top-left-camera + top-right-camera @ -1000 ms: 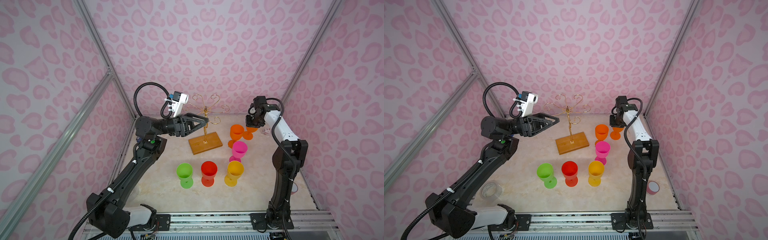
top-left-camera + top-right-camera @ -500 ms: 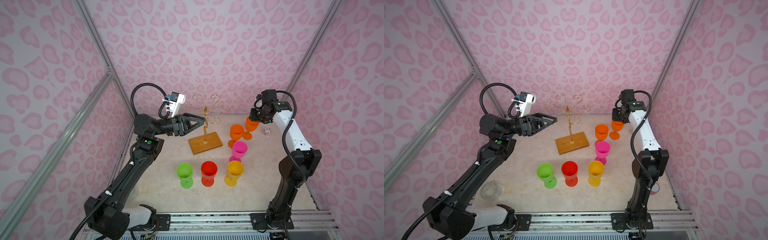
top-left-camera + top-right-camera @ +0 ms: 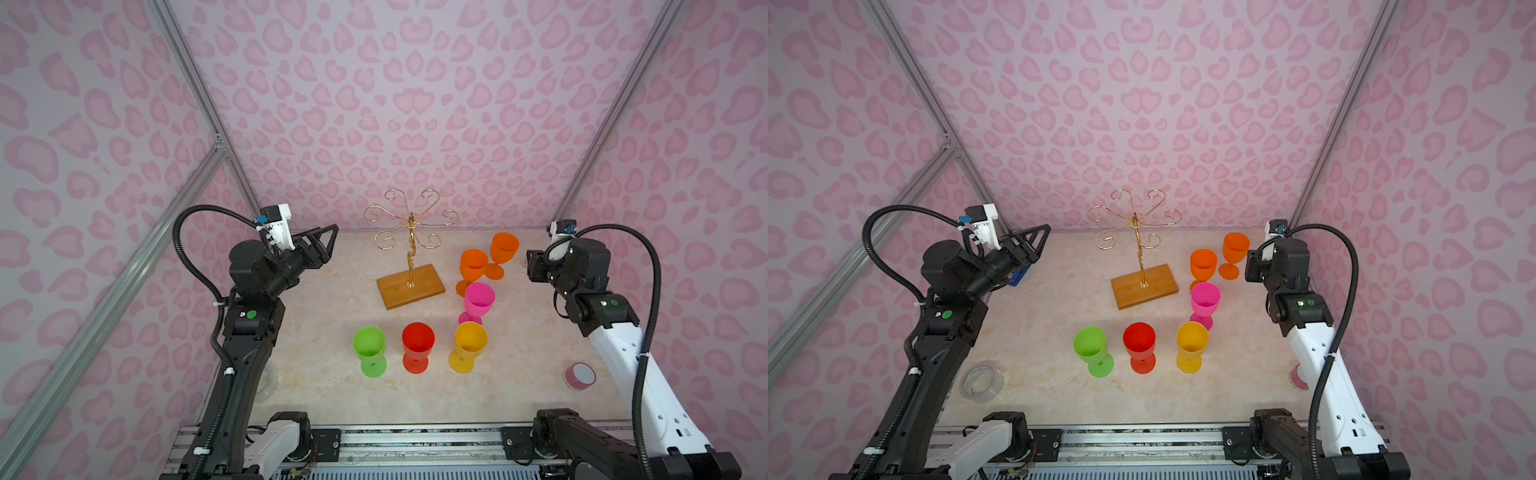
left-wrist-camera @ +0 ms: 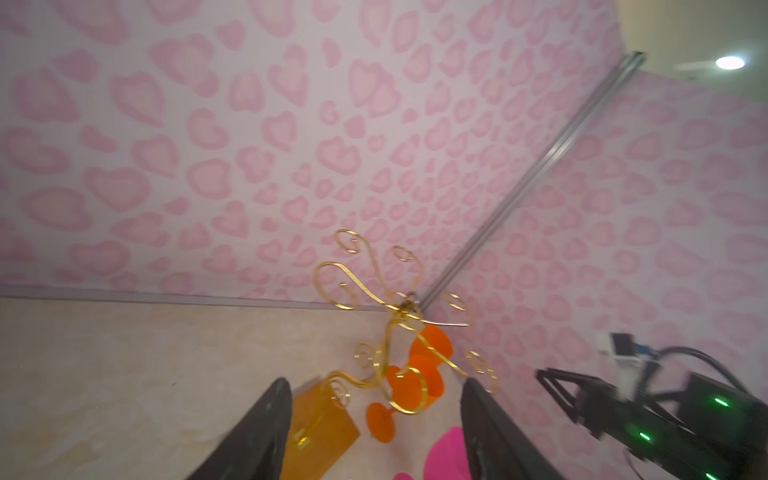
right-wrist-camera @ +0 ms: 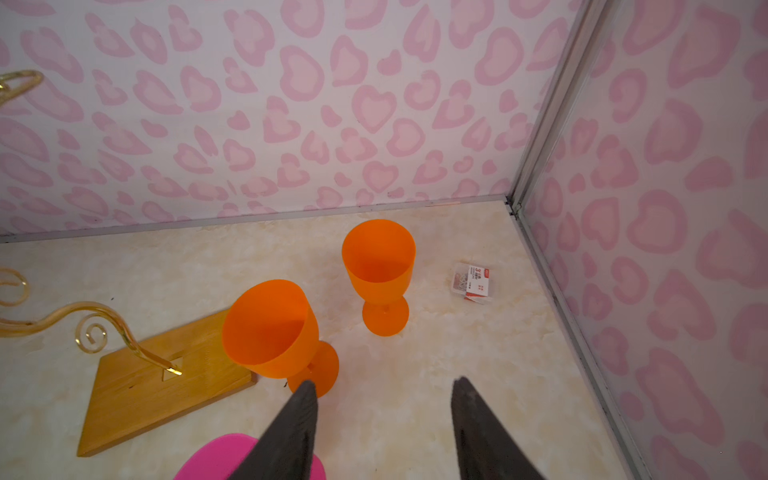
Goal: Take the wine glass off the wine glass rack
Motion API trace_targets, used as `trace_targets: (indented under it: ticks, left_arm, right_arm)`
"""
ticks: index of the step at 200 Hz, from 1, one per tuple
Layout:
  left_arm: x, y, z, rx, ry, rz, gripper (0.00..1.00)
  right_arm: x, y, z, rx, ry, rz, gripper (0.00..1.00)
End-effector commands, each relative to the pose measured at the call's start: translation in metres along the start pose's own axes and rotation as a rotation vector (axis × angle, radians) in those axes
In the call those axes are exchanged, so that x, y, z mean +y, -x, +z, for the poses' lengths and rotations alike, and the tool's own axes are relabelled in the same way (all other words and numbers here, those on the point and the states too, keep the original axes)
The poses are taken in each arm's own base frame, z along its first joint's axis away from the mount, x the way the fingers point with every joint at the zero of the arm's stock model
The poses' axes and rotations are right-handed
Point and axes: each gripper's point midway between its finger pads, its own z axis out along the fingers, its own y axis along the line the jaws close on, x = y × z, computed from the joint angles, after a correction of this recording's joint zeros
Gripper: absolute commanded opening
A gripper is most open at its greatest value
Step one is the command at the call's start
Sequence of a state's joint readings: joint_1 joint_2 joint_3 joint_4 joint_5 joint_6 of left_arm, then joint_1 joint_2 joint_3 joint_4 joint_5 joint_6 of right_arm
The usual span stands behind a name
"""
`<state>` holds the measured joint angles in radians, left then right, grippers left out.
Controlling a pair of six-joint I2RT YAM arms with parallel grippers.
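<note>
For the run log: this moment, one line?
wine glass rack: bare | six wine glasses: upright on table | left gripper: open, empty | right gripper: open, empty

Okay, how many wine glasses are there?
6, all upright on the table: green, red, yellow in front; pink behind yellow; near orange beside the rack; far orange behind it. None appears hidden.

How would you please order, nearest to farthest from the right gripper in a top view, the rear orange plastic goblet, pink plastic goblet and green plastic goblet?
1. Rear orange plastic goblet, beside the right gripper.
2. Pink plastic goblet, right of centre.
3. Green plastic goblet, front left.
</note>
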<state>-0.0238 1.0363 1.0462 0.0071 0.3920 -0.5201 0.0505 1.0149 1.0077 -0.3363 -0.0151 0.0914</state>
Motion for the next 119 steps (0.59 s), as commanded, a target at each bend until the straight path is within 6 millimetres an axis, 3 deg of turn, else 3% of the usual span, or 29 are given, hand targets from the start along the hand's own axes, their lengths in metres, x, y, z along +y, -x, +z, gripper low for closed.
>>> trace_targets:
  ticks: [1, 18, 25, 55, 119]
  left_arm:
    - [0.094, -0.013, -0.011, -0.088, 0.441, 0.134, 0.67]
    - [0.127, -0.032, -0.016, -0.126, 0.552, 0.177, 0.67]
    - [0.139, -0.043, -0.017, -0.114, 0.586, 0.194, 0.67]
    - [0.169, -0.072, -0.019, -0.118, 0.658, 0.28, 0.67]
    - [0.209, -0.132, -0.021, -0.003, 0.725, 0.379, 0.75]
  right_arm:
    - [-0.01, 0.007, -0.003, -0.178, -0.048, 0.012, 0.6]
    - [-0.017, -0.014, -0.004, -0.217, -0.073, 0.042, 0.62]
    - [-0.02, -0.02, -0.005, -0.233, -0.081, 0.051, 0.71]
    - [-0.029, -0.03, -0.01, -0.262, -0.138, 0.063, 0.78]
    - [-0.023, -0.05, 0.01, -0.242, -0.115, 0.083, 0.79]
